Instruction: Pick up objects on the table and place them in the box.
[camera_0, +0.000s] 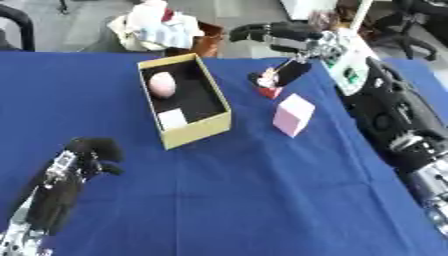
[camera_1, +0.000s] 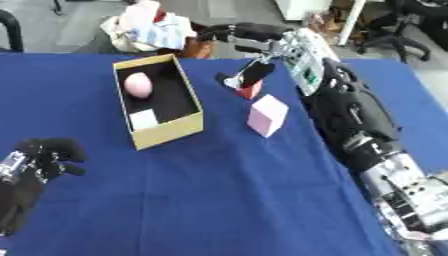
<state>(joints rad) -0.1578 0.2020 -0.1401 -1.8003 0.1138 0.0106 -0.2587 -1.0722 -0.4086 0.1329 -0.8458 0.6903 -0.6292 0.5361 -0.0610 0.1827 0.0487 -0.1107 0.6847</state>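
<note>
So far the open yellow cardboard box (camera_0: 199, 131) near the blue table's (camera_0: 227, 200) far edge holds a pink egg-shaped object (camera_0: 162, 83) and a white cube (camera_0: 172, 119), while a pink block (camera_0: 293, 114) and a small red-and-dark object (camera_0: 271, 80) wait beside it; the right hand (camera_0: 271, 32) grips the small red object from the top, and the left hand (camera_0: 87, 155) hovers with curled fingers by the near-left corner.

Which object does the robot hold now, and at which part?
The right hand holds the small red object at its top. Left hand is curled, holding nothing.

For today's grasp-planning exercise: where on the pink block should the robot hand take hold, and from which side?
Grip the pink block across its two upright side faces, coming down from above. It stands apart from the box on the blue table, tilted, with free space on both sides, so an overhead pinch looks safest.
</note>
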